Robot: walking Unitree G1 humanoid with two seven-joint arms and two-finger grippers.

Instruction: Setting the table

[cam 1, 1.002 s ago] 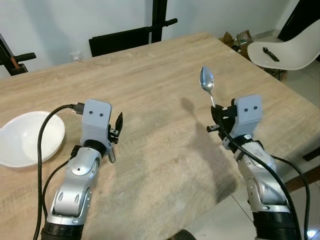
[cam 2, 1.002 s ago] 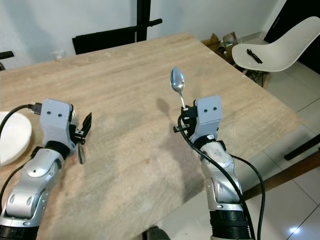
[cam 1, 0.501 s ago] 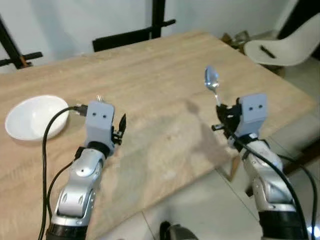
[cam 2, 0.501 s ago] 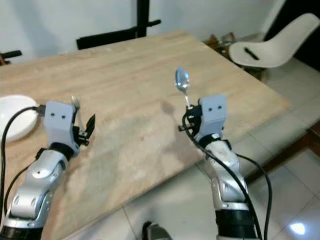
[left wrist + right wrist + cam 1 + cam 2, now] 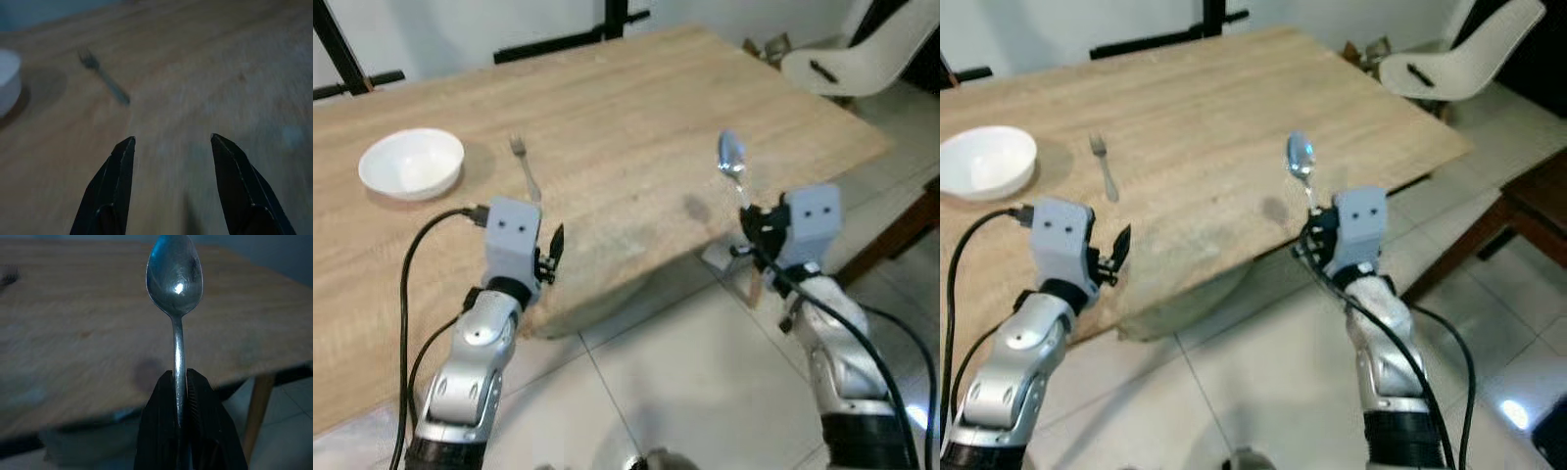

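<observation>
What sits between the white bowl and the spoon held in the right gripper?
The fork lies on the table beside the white bowl; from there to the spoon is bare wood, per the right eye view.

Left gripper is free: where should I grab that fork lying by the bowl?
Take the fork mid-handle, from straight above, with the open left gripper closing across the thin handle. It lies flat on the table, tines pointing away, apart from the white bowl, so there should be room.

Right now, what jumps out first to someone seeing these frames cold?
The spoon held upright, bowl up, in the shut right gripper, near the wooden table edge. Next, the fork lying on the table beside the white bowl, ahead of the open, empty left gripper.
</observation>
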